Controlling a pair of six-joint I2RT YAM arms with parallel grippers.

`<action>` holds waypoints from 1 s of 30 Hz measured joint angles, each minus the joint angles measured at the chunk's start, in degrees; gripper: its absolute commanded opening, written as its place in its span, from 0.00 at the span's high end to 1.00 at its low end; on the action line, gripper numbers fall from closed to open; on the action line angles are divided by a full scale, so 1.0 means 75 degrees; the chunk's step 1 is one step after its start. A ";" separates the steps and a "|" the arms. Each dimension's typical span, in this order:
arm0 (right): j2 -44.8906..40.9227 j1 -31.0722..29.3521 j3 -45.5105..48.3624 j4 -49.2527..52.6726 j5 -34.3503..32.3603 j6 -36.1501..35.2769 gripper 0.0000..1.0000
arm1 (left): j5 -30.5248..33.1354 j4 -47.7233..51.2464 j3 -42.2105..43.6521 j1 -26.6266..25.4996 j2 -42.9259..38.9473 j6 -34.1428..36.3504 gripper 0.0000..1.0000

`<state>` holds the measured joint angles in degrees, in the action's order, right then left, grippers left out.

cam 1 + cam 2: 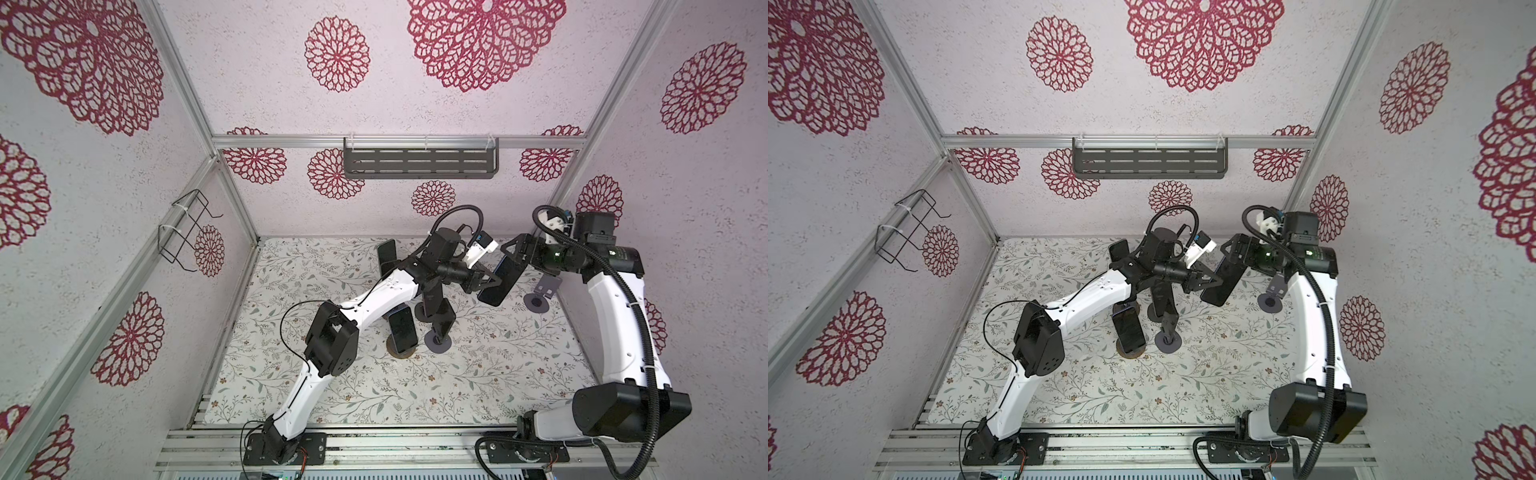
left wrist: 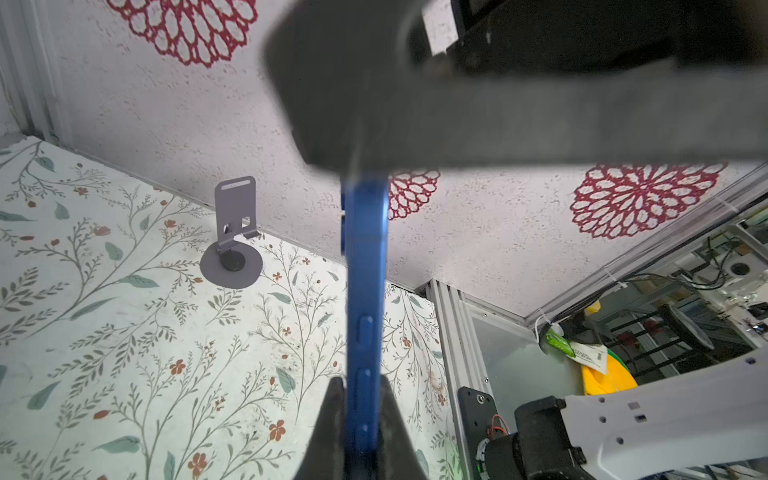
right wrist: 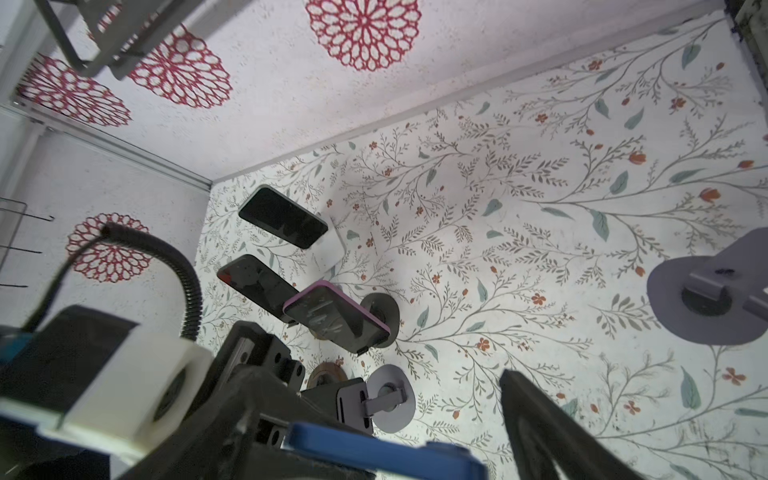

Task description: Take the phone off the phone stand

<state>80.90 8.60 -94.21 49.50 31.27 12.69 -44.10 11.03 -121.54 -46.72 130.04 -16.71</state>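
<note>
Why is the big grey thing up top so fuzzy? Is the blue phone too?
Left wrist view: the grey shape sits too near the lens, so it smears; the blue phone looks sharper. Right wrist view: it is blurred.

Pale walls (image 1: 257,95) (red floral medallions) enclose a leaf-patterned tabletop (image 1: 498,374).

Both top views look steeply down on the mat (image 1: 498,374); wrist cameras closely share the blue phone (image 2: 365,270).
</note>
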 measured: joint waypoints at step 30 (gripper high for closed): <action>-0.0545 -0.1740 0.3631 -0.8658 0.4744 0.3150 0.34 | -0.1906 0.0644 0.3485 0.2404 -0.3812 -0.1865 1.00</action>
<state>76.82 -4.45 -66.98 -15.44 66.85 36.32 -58.39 15.86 -95.39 -28.69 101.45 -30.70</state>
